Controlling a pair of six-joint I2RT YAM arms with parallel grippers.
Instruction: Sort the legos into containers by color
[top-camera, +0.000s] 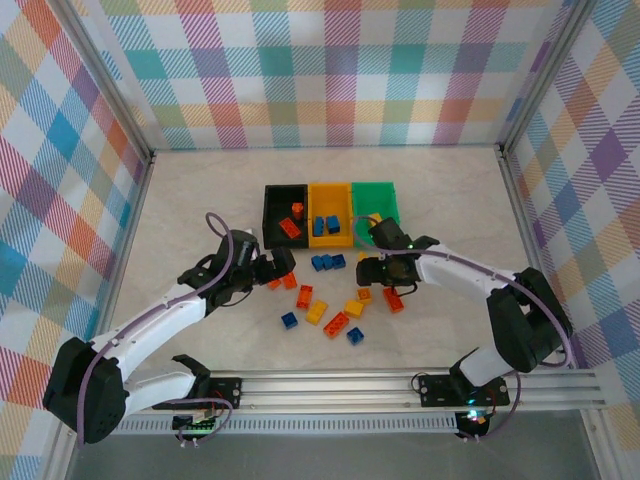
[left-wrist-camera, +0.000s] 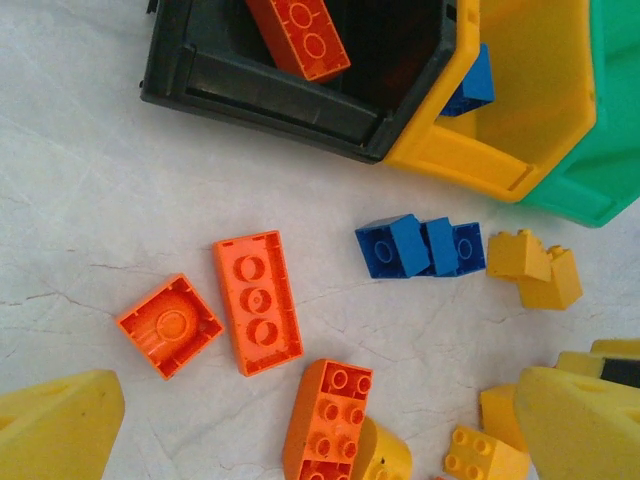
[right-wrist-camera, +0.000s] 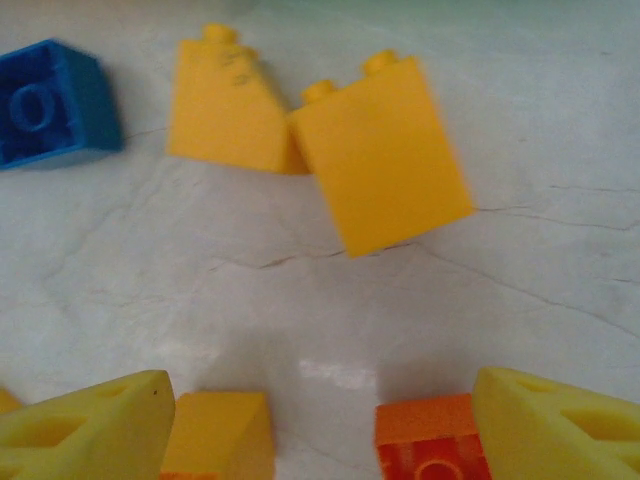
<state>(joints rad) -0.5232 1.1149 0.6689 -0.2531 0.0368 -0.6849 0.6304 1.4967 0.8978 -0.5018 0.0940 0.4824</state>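
The containers stand in a row: black bin (top-camera: 272, 200), yellow bin (top-camera: 330, 195), green bin (top-camera: 375, 192). Orange bricks (top-camera: 290, 228) lie in the black bin and blue bricks (top-camera: 325, 225) in the yellow one. My left gripper (left-wrist-camera: 315, 430) is open above the table. An orange studded brick (left-wrist-camera: 328, 420) lies between its yellow fingers (left-wrist-camera: 50, 425), touching neither. A flat orange brick (left-wrist-camera: 257, 302) and a small orange square (left-wrist-camera: 170, 325) lie just ahead. My right gripper (right-wrist-camera: 320, 430) is open, with a yellow brick (right-wrist-camera: 215, 435) and an orange brick (right-wrist-camera: 430, 440) inside its span. Two yellow bricks (right-wrist-camera: 380, 150) lie ahead.
Loose legos are scattered in front of the bins: a row of three blues, a yellow one (top-camera: 316, 311), an orange one (top-camera: 338, 323), single blues (top-camera: 289, 320). Checked walls enclose the table on three sides. A metal rail (top-camera: 400, 385) runs along the near edge.
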